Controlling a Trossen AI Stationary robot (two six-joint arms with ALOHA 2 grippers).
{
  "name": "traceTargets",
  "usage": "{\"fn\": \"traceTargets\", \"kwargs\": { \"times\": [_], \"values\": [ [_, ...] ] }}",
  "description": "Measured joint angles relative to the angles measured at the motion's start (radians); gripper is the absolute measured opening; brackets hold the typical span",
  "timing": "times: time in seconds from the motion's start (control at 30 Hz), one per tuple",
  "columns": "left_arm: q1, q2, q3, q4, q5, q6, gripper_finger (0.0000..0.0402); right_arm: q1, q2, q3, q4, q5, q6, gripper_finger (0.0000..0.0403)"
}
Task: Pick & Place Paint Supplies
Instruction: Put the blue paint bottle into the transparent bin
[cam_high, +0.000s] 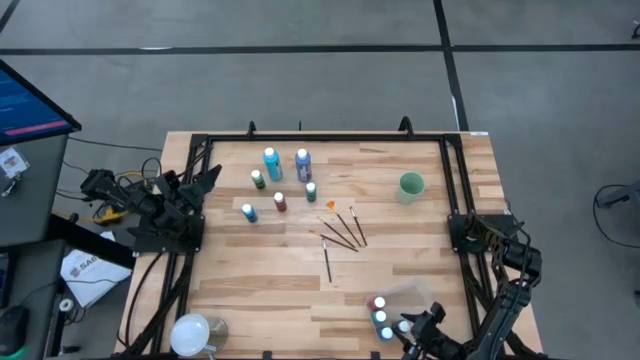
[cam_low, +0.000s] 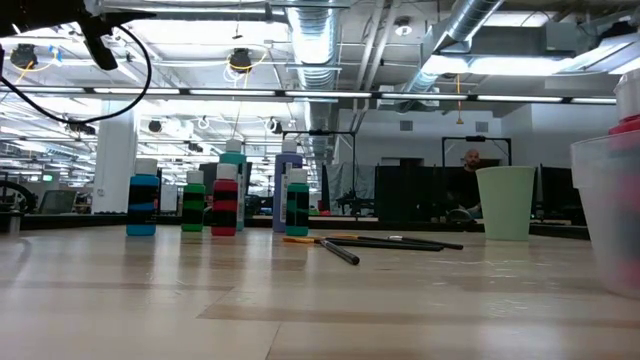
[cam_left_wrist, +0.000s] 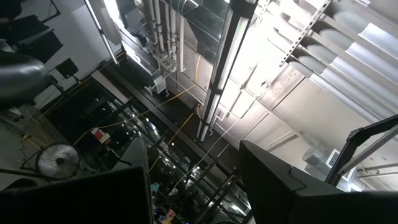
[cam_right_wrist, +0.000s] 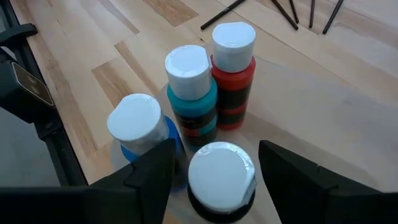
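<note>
Spanning the wooden tabletop (cam_high: 250, 290), six paint bottles (cam_high: 280, 180) stood toward its far-left corner, brushes (cam_high: 342, 232) mid-tabletop. Four bottles stood in the clear tub (cam_high: 400, 305) near the right corner, one directly between the right gripper (cam_right_wrist: 214, 168) fingers, spread apart. Left gripper (cam_left_wrist: 193, 180) idled open, above the left edge.

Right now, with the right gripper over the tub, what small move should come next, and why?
Probably lift the right gripper straight up. Its fingers stand open around a white-capped bottle that stands in the tub beside three others, so that bottle looks placed. Six bottles and the brushes remain on the table.
</note>
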Motion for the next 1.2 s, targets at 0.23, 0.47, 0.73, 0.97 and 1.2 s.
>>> {"fn": "traceTargets", "kwargs": {
  "times": [0.23, 0.47, 0.73, 0.97, 1.2],
  "values": [
    [0.000, 0.000, 0.000, 0.000, 0.000, 0.000, 0.0132, 0.000, 0.000, 0.000, 0.005, -0.004, 0.000, 0.0230],
    [0.000, 0.000, 0.000, 0.000, 0.003, 0.000, 0.0132, 0.000, 0.000, 0.000, 0.005, -0.004, 0.001, 0.0230],
    [0.000, 0.000, 0.000, 0.000, 0.002, 0.000, 0.0132, 0.002, 0.000, 0.000, 0.007, -0.015, 0.027, 0.0230],
    [0.000, 0.000, 0.000, 0.000, 0.000, 0.000, 0.0132, 0.002, -0.003, 0.000, 0.007, -0.027, 0.026, 0.0231],
    [0.000, 0.000, 0.000, 0.000, -0.002, 0.000, 0.0132, 0.002, -0.007, 0.005, 0.003, -0.027, 0.026, 0.0231]
  ]
}}
